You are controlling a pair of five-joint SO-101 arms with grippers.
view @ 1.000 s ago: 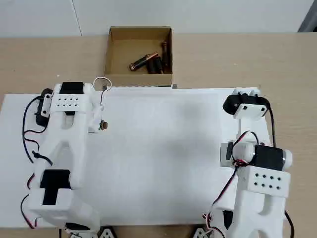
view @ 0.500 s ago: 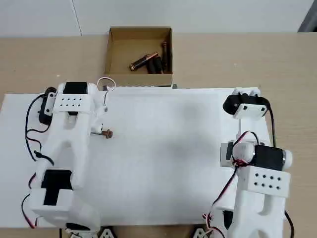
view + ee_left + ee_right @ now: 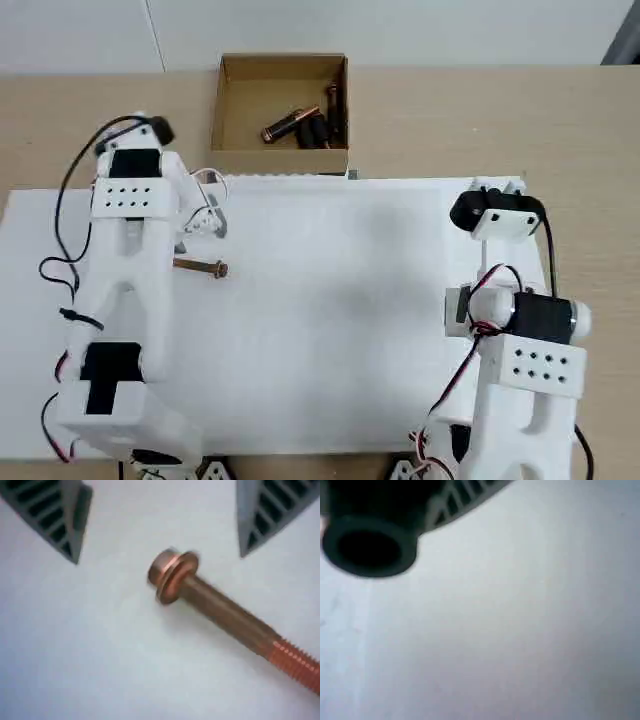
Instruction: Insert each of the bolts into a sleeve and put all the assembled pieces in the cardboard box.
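Note:
A copper bolt point(image 3: 201, 267) lies flat on the white sheet point(image 3: 330, 320), its head pointing right. In the left wrist view the bolt point(image 3: 220, 610) rests just below my left gripper point(image 3: 159, 559), which is open with a dark finger on either side. From above, the left gripper point(image 3: 207, 220) hangs just behind the bolt. My right gripper point(image 3: 488, 215) sits at the sheet's right side, shut on a black sleeve point(image 3: 468, 211). The right wrist view shows the sleeve's open end point(image 3: 369, 550). The cardboard box point(image 3: 229, 110) stands at the back with several assembled pieces point(image 3: 303, 125) inside.
The wooden table point(image 3: 500, 110) surrounds the sheet. The box sits just beyond the sheet's far edge, close to the left arm. Broad bare sheet lies between the two arms.
The left gripper has let go of the bolt, which went from standing in its fingers to lying on the sheet. The left arm then moved toward the box and up. The right arm kept still.

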